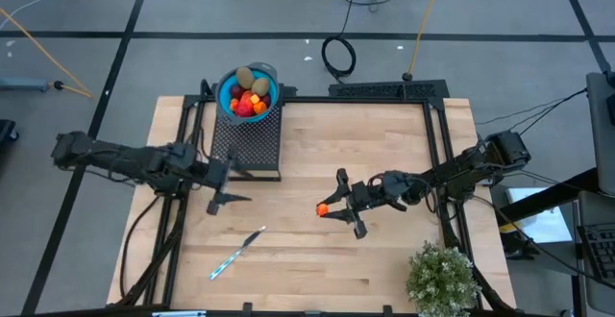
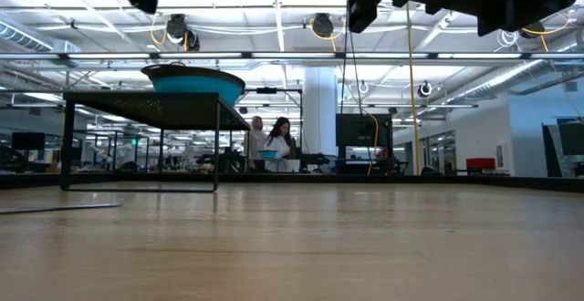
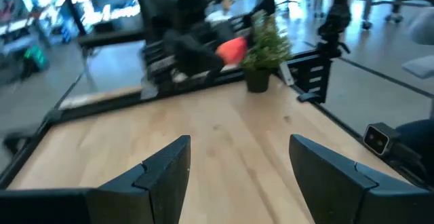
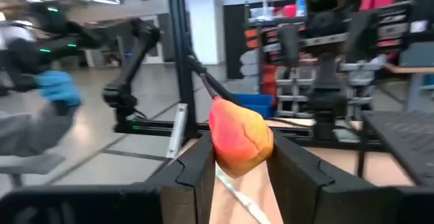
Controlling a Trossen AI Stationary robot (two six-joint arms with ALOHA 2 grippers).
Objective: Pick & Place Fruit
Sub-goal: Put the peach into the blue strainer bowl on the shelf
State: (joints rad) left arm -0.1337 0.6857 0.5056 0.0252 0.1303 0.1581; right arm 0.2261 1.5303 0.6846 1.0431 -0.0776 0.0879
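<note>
My right pincer (image 1: 332, 207) is clamped on a red-orange piece of fruit (image 1: 323, 209), and in my right wrist view that piece (image 4: 239, 142) sits squeezed between my two dark fingers (image 4: 196, 166), its rounded top standing above them. From above, this pincer is over the middle of the tabletop (image 1: 375, 259), a little toward the right edge, with the fruit at its tip pointing toward the left side. My left pincer (image 1: 223, 184) is near the left edge, just in front of the black mesh stand (image 1: 246, 142), and its fingers (image 3: 166, 170) stand apart with nothing between them; past them my left wrist view shows bare wood, my other arm with the red-orange piece (image 3: 234, 49), and the green plant (image 3: 266, 44) in its dark pot. The rest of the fruit lies heaped in the blue bowl (image 1: 272, 79), which rests on the mesh stand at the far edge, left of its middle; I make out dark red, olive-brown and orange pieces in it. A thin silver-blue stick (image 1: 236, 254) lies flat near the front edge, left of middle. The plant (image 1: 442, 277) stands at the front right corner. In the low view the bowl (image 2: 193, 83) sits atop the stand, and two people (image 2: 270, 143) are in the room far beyond the table.
</note>
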